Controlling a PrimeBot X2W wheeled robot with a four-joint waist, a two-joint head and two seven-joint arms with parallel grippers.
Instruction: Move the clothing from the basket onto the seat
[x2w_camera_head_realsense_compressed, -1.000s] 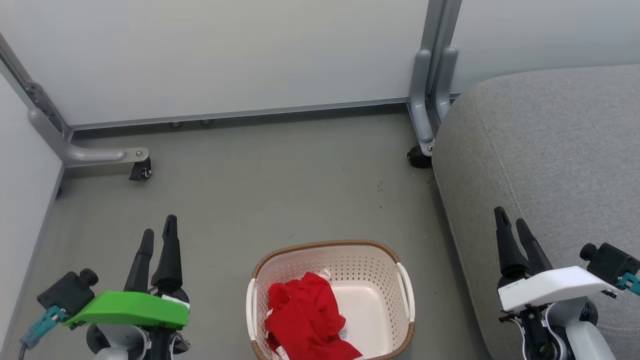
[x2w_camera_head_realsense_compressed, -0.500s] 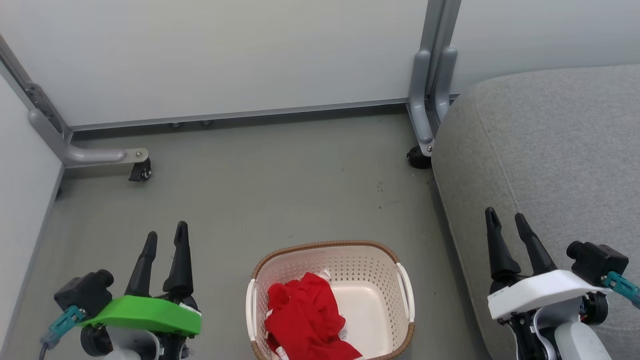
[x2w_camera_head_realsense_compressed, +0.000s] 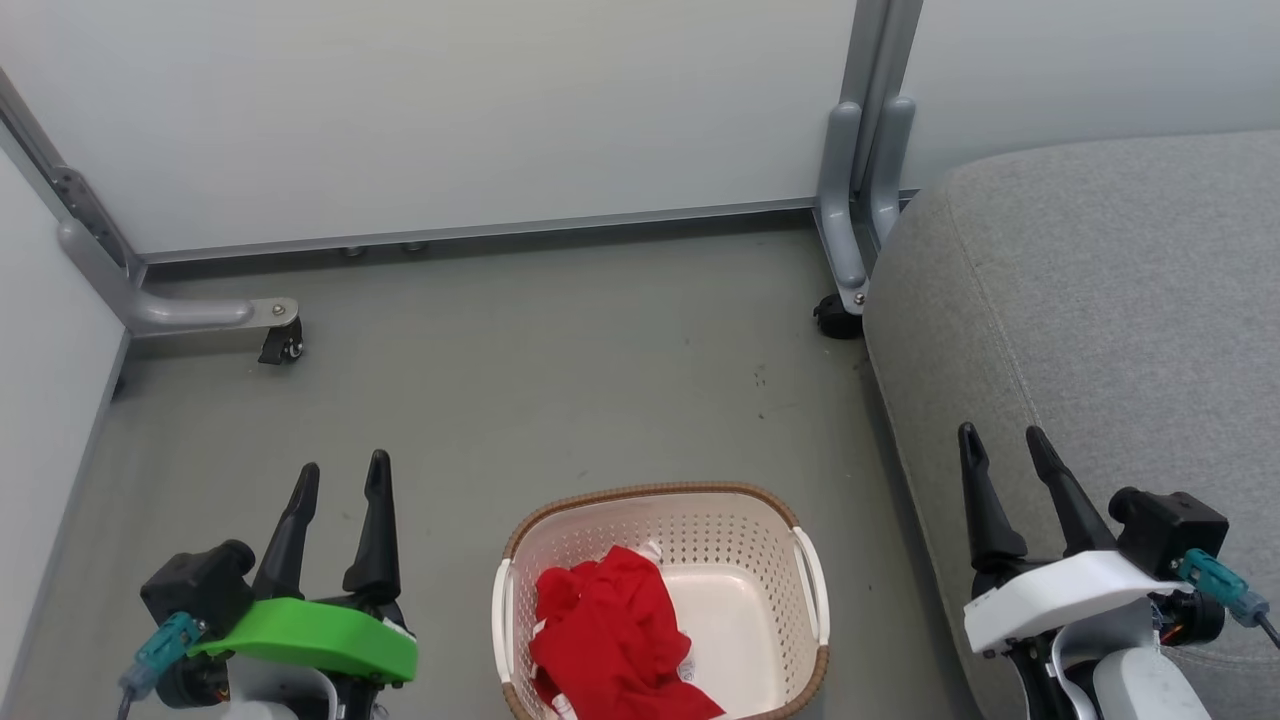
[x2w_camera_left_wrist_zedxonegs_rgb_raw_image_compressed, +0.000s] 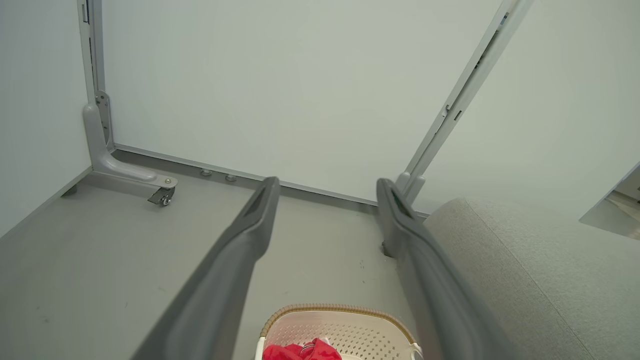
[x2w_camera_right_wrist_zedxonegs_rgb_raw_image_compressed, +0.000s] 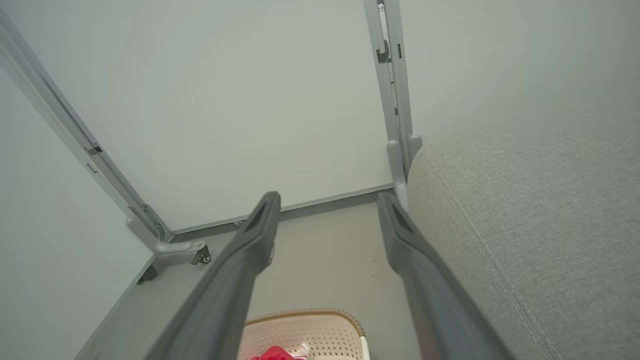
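One laundry basket (x2w_camera_head_realsense_compressed: 652, 490) stands on the grey floor (x2w_camera_head_realsense_compressed: 550, 380), near and central, between two grippers. Red clothing (x2w_camera_head_realsense_compressed: 610, 630) lies in one crumpled heap in its left half; how many garments, I cannot tell. One grey seat (x2w_camera_head_realsense_compressed: 1100, 300) sits at right. Left gripper (x2w_camera_head_realsense_compressed: 343, 468) and right gripper (x2w_camera_head_realsense_compressed: 1000, 432) both stand spread, holding nothing

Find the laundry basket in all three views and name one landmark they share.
Head view: the basket is at bottom centre, its near end cut off by the frame.
Left wrist view: the basket is at the bottom edge, near centre, with only its far end visible.
Right wrist view: the basket is at the bottom edge, near centre, with only its far rim visible.
Shared landmark: the grey seat, right of the basket in every view.
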